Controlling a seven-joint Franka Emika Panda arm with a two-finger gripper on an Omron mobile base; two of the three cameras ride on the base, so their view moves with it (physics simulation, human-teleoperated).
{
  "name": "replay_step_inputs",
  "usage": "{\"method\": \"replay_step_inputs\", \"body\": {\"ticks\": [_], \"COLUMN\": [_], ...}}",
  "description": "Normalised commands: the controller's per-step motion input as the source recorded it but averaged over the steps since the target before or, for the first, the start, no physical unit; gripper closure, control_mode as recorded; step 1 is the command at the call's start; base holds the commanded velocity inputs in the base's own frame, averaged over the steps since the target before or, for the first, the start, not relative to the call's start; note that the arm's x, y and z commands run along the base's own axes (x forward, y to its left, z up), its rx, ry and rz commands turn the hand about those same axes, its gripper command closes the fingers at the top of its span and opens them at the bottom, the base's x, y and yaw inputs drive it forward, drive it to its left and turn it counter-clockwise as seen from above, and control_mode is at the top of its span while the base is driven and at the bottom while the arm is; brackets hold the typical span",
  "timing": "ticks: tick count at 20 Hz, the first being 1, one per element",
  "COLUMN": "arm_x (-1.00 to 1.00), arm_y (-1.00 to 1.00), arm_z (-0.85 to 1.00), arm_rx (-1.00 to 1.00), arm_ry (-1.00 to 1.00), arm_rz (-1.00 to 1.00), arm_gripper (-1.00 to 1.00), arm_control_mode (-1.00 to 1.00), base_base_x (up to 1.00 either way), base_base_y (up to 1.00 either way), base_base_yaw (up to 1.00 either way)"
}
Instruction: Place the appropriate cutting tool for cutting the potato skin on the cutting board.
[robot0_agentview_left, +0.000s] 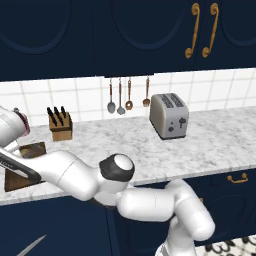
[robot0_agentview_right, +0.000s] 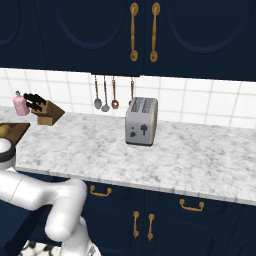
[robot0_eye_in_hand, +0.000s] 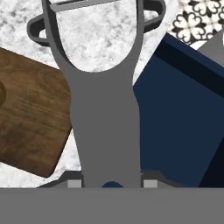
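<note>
My gripper (robot0_eye_in_hand: 112, 183) is shut on the cutting tool (robot0_eye_in_hand: 105, 113), a small grey metal peeler whose forked head points away from the hand. In the hand view the tool hangs over the marble counter's front edge, just right of the dark-brown cutting board (robot0_eye_in_hand: 30, 118). The board's corner lies beside the tool's handle. From the right base view the potato (robot0_agentview_right: 4, 130) rests on the cutting board (robot0_agentview_right: 17, 131) at the far left. My white arm crosses over the cutting board (robot0_agentview_left: 34, 149) in the left base view.
A light-wood knife block (robot0_agentview_left: 61, 125) with black handles and a pink bottle (robot0_agentview_right: 20, 105) stand near the wall behind the board. A silver toaster (robot0_agentview_left: 169, 116) sits mid-counter, with utensils (robot0_agentview_left: 120, 97) hanging on the tiles. Navy cabinet fronts (robot0_eye_in_hand: 179, 122) drop below the counter edge.
</note>
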Motion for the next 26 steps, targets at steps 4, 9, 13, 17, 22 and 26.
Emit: {"method": "replay_step_inputs", "body": {"ticks": [4,9,13,17,22,26], "arm_x": [0.42,0.3,0.35,0.33,0.29,0.25], "arm_y": [0.0,0.0,0.1,0.11,0.13,0.09], "arm_z": [-0.63,-0.45,-0.48,-0.48,-0.45,-0.44], "arm_rx": [0.0,0.0,0.0,0.0,0.0,0.0], "arm_ry": [0.11,0.0,0.0,0.0,0.0,0.0], "arm_rz": [0.0,0.0,0.0,0.0,0.0,0.0], "arm_gripper": [1.0,1.0,1.0,1.0,1.0,-1.0], "arm_control_mode": [-1.0,-1.0,-1.0,-1.0,-1.0,-1.0], "base_base_x": [0.0,0.0,0.0,0.0,0.0,0.0], "base_base_y": [0.0,0.0,0.0,0.0,0.0,0.0], "base_base_yaw": [0.0,0.0,0.0,0.0,0.0,0.0]}}
